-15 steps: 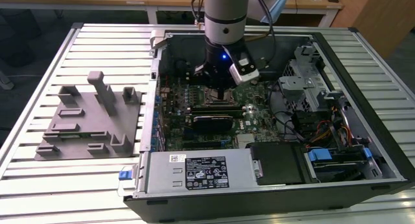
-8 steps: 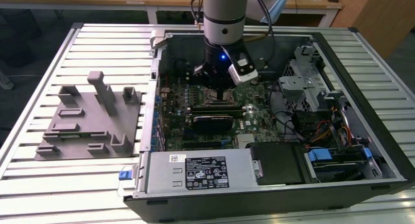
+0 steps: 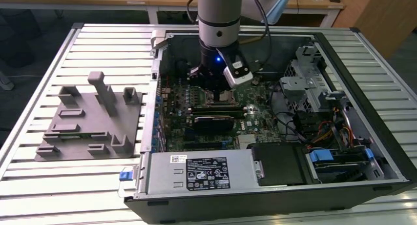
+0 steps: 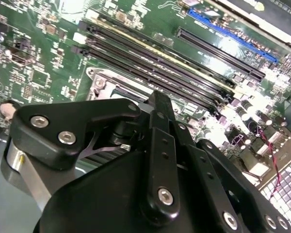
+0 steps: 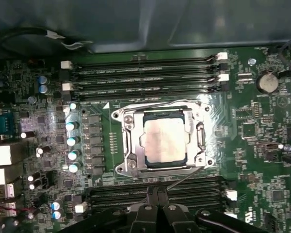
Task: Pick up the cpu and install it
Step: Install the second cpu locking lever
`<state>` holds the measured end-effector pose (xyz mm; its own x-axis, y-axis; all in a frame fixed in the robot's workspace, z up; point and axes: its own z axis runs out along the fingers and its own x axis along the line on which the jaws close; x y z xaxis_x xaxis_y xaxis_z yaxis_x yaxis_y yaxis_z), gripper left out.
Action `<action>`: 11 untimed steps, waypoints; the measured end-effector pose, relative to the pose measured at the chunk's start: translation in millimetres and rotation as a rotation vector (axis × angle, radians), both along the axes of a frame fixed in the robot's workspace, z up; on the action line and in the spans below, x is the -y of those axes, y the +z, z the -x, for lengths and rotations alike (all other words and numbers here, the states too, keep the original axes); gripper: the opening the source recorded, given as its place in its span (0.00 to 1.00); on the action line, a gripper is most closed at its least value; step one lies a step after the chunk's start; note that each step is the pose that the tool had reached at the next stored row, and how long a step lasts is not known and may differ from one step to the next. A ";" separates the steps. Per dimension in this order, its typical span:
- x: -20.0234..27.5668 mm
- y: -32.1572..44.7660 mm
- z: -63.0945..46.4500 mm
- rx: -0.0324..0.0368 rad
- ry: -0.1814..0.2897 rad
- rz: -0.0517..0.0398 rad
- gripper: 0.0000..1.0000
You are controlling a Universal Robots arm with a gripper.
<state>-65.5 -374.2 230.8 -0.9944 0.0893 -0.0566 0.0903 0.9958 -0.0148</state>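
Hovering inside the open computer case (image 3: 364,152), the gripper (image 5: 157,213) hangs just above the motherboard (image 5: 262,160); its fingers appear drawn together with nothing between them, though the tips are partly hidden in both wrist views. Item: cpu (image 5: 165,142), pale silvery top, lying flat in the socket frame (image 5: 127,145) directly ahead of the gripper, apart from it. Item: grey tray (image 3: 91,122) on the table (image 3: 39,186), well apart from the gripper. Status: chip seemingly seated; whether the socket is latched cannot be told.
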 end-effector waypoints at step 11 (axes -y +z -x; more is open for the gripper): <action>11.4 -6.9 8.8 0.0001 0.000 -0.0378 0.11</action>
<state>-74.4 -385.6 223.9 -0.9944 0.0914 -0.0532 0.0902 0.9957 0.0229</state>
